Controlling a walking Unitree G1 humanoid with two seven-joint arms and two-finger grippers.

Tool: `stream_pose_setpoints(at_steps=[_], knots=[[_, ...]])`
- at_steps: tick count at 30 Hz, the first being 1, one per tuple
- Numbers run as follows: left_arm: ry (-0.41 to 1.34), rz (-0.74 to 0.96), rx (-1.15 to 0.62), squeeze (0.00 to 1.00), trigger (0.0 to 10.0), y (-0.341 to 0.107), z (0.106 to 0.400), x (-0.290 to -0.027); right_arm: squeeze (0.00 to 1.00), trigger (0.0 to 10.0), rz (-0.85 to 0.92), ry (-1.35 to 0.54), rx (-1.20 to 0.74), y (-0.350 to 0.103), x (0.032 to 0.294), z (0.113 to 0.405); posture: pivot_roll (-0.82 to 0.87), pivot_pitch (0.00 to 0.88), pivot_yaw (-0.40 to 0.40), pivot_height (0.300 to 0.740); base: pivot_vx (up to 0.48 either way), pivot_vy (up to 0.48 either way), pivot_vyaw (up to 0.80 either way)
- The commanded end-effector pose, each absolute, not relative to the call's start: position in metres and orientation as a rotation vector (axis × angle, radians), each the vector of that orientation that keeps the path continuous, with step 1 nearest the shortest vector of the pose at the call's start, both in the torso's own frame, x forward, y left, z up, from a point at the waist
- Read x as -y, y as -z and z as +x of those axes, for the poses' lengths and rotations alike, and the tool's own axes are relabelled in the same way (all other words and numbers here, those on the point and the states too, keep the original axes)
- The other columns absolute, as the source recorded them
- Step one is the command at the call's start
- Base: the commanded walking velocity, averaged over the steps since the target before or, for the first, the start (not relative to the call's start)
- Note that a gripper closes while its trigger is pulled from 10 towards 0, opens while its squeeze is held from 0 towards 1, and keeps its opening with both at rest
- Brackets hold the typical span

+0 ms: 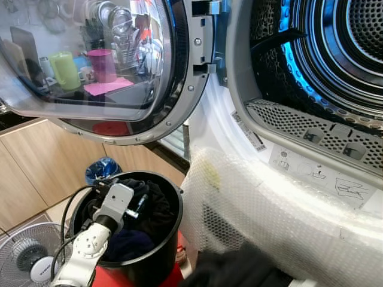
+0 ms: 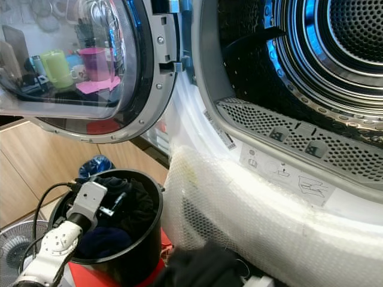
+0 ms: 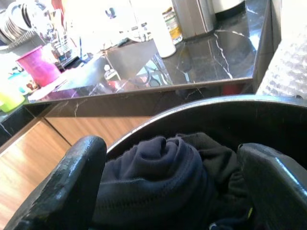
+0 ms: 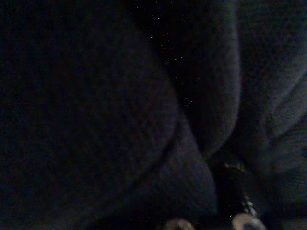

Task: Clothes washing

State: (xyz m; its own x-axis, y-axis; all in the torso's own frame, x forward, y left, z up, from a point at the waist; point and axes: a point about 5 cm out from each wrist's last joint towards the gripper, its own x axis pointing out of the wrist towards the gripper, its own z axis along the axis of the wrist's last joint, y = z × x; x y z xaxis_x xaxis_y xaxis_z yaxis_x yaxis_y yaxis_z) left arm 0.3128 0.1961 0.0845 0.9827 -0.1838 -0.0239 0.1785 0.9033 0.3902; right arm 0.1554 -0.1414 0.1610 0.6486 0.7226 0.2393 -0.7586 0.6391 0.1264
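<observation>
left wrist view: left gripper fingers spread wide over dark clothes in black bucket; right gripper's state can't tell.

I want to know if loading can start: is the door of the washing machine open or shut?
Open. The door is swung out to the left, and the drum shows through the uncovered opening.

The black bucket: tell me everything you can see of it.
The black bucket is round, smooth-walled and looks like plastic. It stands upright and open-topped on something red, below the open washer door and beside the bubble-wrapped machine front. Dark clothes fill it. The left gripper reaches into its mouth, fingers open around a dark navy bundle.
</observation>
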Motion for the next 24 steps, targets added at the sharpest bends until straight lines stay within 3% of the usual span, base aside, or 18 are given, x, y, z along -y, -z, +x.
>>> stream_pose_setpoints(at_steps=[1, 4, 14, 23, 24], knots=[[0.197, 0.417, 0.019, 0.0, 10.0, -0.085, 0.314, -0.195, 0.0, 0.0, 0.243, -0.852, 0.228, -0.174, 0.142, 0.153, 0.12, 0.0, 0.034, 0.74, 0.0, 0.0, 0.0], [0.205, 0.42, 0.018, 0.0, 10.0, -0.084, 0.317, -0.191, 0.0, 0.0, 0.212, -0.869, 0.381, -0.214, 0.144, 0.158, 0.12, 0.0, 0.024, 0.74, 0.0, 0.0, 0.0], [0.191, 0.395, 0.025, 0.0, 10.0, -0.081, 0.32, -0.184, 0.0, 0.0, 0.19, -0.893, 0.494, -0.259, 0.148, 0.159, 0.1, 0.0, -0.023, 0.74, 0.0, 0.0, 0.0], [0.193, 0.379, 0.007, 0.0, 10.0, -0.073, 0.32, -0.174, 0.0, 0.0, 0.041, -0.761, 0.529, -0.3, 0.168, 0.215, 0.09, 0.0, -0.047, 0.74, 0.0, 0.0, 0.0], [0.197, 0.378, 0.001, 0.0, 10.0, -0.072, 0.32, -0.173, 0.0, 0.0, 0.041, -0.73, 0.563, -0.317, 0.168, 0.232, 0.08, 0.0, -0.044, 0.74, 0.0, 0.0, 0.0]])
